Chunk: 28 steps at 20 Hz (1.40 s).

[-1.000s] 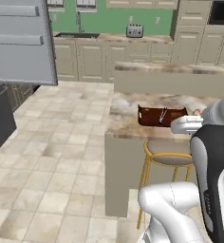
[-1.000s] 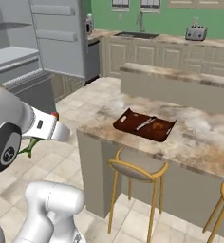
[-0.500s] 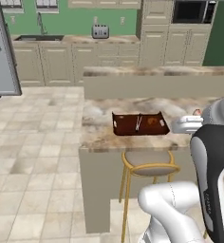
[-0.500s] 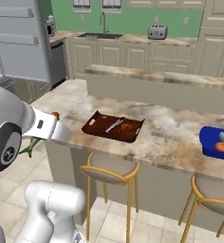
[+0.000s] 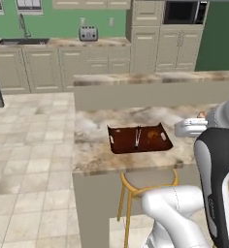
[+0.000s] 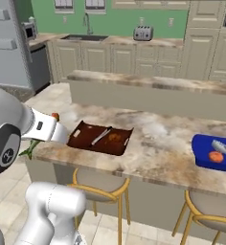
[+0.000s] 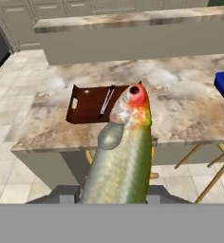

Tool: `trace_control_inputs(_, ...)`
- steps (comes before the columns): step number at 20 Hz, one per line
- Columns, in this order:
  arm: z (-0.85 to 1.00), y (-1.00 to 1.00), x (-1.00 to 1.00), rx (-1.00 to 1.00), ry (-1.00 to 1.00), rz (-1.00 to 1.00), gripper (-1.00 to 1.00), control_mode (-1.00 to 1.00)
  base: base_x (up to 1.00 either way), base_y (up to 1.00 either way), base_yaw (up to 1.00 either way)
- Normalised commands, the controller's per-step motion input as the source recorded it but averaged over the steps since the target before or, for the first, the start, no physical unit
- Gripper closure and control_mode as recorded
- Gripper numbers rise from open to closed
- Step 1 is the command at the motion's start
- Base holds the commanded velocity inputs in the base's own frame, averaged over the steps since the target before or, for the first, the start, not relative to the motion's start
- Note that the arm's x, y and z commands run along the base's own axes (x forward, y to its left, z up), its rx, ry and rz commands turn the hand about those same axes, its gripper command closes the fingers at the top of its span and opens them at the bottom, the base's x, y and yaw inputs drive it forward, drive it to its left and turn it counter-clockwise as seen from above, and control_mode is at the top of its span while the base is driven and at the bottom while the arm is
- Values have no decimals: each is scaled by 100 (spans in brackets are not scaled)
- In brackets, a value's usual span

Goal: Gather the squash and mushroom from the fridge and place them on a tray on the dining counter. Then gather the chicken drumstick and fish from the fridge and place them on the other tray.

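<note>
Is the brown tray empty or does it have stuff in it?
Not empty. The brown tray holds a thin silvery thing and a small brown piece.

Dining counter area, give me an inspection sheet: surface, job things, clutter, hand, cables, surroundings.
Surface: marbled dining counter with a raised back ledge.
Job's things: brown tray holds a slim pale item and a brownish one, too small to name; blue tray holds an orange item and a grey one; fish is in the hand.
Clutter: nothing seen.
Hand: hand shut on fish.
Cables: nothing seen.
Surroundings: stool, toaster, fridge.
</note>
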Motion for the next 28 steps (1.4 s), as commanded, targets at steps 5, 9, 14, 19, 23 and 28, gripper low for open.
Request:
trace_control_inputs(5, 0, 0, 0, 0, 0, 0, 100, 100, 69, 28, -17)
trace_control_inputs(9, 0, 0, 0, 0, 0, 0, 100, 100, 88, 49, -15)
trace_control_inputs(14, -19, 48, 80, 0, 6, -6, 100, -100, 19, 10, -3)
trace_control_inputs(19, -60, 56, 89, 0, 8, 0, 100, -100, 0, 0, 0)
trace_control_inputs(23, -50, 21, 75, 3, 9, 4, 100, -100, 0, 0, 0)
trace_control_inputs(28, -53, 4, 71, 8, 9, 5, 100, -100, 0, 0, 0)
